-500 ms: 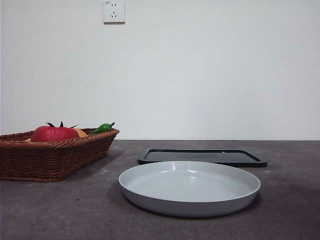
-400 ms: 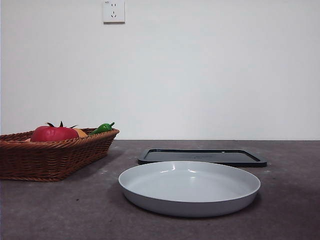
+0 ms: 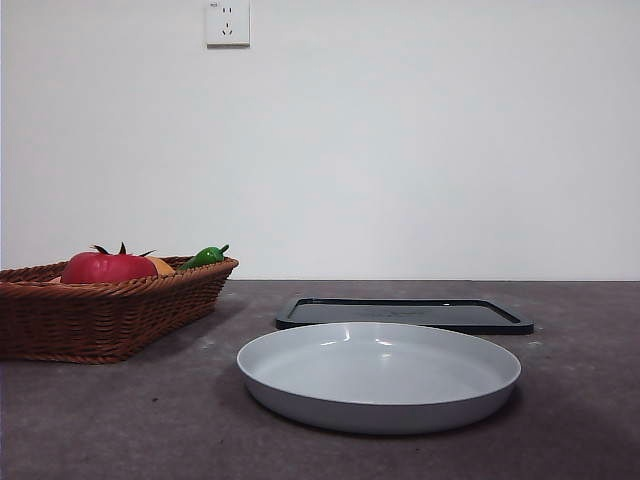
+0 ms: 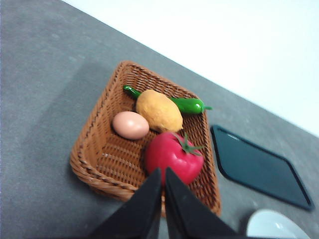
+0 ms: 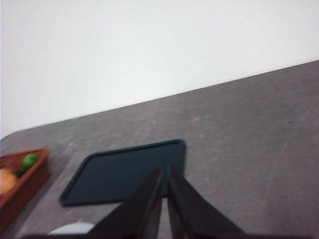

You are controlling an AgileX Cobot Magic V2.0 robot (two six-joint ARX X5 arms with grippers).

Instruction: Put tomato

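Observation:
The glossy red tomato with a dark green stem lies in the brown wicker basket at the table's left. It also shows in the left wrist view, beside an orange round fruit, an egg and a green pepper. My left gripper is shut and empty, held up in front of the basket, well short of the tomato. My right gripper is shut and empty, held high, well short of the dark tray. Neither gripper shows in the front view.
A wide grey plate lies at the table's front middle. A flat dark tray lies just behind it. The green pepper pokes over the basket's far rim. A wall with a socket stands behind.

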